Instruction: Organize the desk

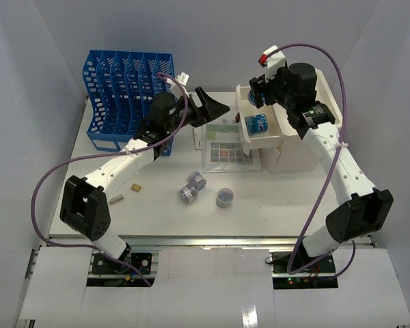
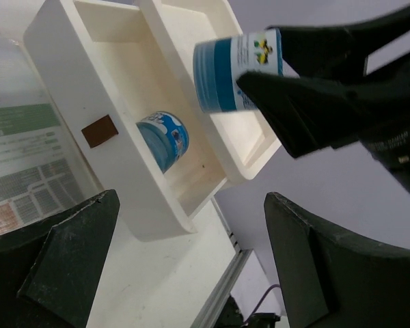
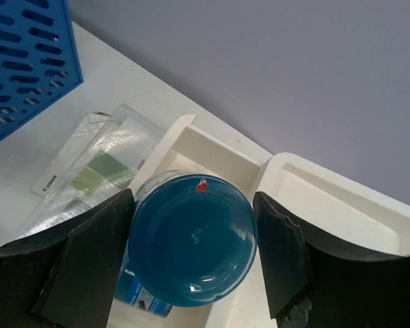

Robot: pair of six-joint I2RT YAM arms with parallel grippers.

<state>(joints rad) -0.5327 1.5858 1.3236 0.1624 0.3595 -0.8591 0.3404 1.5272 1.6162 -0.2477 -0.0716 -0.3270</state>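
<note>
On the white desk (image 1: 287,198), my right gripper (image 1: 260,92) is shut on a blue jar (image 3: 191,236), held in the air over the cream cabinet's pulled-out drawer (image 1: 277,137). The left wrist view shows that jar (image 2: 236,65) clamped between the black fingers. A second blue jar (image 1: 257,124) lies on its side in the drawer. My left gripper (image 1: 215,113) hovers just left of the drawer, open and empty (image 2: 191,273). Three small purple-lidded jars (image 1: 196,180) (image 1: 187,195) (image 1: 225,197) stand loose mid-desk.
A blue slotted file rack (image 1: 126,96) stands at the back left. A laminated printed sheet (image 1: 225,147) lies beside the drawer. Two small bits (image 1: 135,186) (image 1: 116,199) lie near the left arm. Grey walls enclose the desk on three sides.
</note>
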